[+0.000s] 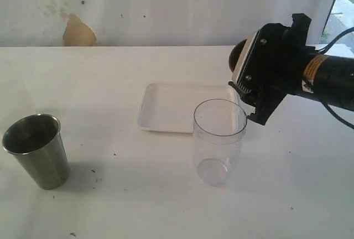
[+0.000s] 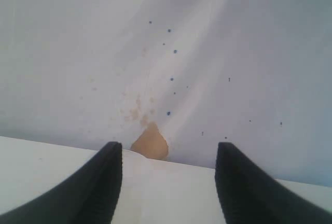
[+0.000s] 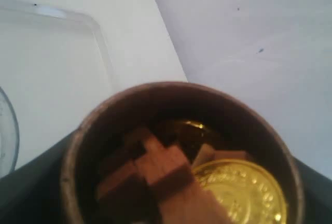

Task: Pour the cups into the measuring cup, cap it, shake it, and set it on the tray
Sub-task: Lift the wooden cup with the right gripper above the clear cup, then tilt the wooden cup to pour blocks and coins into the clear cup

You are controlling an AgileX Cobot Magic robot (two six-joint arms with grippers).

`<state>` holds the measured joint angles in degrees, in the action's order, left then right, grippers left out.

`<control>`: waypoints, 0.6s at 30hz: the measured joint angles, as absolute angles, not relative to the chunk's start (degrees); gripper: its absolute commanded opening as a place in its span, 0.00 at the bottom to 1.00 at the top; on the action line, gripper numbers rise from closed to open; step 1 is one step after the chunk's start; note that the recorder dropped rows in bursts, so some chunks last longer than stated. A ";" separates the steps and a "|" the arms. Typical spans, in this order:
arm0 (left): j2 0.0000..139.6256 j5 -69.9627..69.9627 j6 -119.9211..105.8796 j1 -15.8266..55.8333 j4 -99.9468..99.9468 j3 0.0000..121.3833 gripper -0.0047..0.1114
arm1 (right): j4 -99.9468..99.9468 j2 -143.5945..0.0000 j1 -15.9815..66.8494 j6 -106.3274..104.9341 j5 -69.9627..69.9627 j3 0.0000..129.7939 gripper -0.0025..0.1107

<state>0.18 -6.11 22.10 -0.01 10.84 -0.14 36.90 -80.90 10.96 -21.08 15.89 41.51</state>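
Right gripper (image 1: 246,70) is clamping the tilted wooden cup (image 3: 129,105); the measuring cup (image 1: 219,142) is standing just below it. Pouring looks to be starting; tipping further over the rim comes next.

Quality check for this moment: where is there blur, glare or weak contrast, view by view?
Exterior view: soft light, a faint shadow beside the steel tumbler; the clear measuring cup has weak contrast against the white table. Left wrist view: the dark fingers are soft-edged. Right wrist view: the wooden cup fills much of the frame's lower half, blurred, with glints on the gold coin inside.
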 measured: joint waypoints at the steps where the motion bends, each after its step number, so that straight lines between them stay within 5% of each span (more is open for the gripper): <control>1: 0.18 -6.11 22.10 -0.01 10.84 -0.14 0.49 | 36.90 -80.90 10.96 -21.86 16.50 41.51 0.02; 18: 0.18 -6.11 22.10 -0.01 10.84 -0.14 0.49 | 41.73 -80.90 10.96 -36.91 18.59 41.51 0.02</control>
<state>0.18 -6.11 22.10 -0.01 10.84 -0.14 41.73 -80.90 10.96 -36.91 18.59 41.51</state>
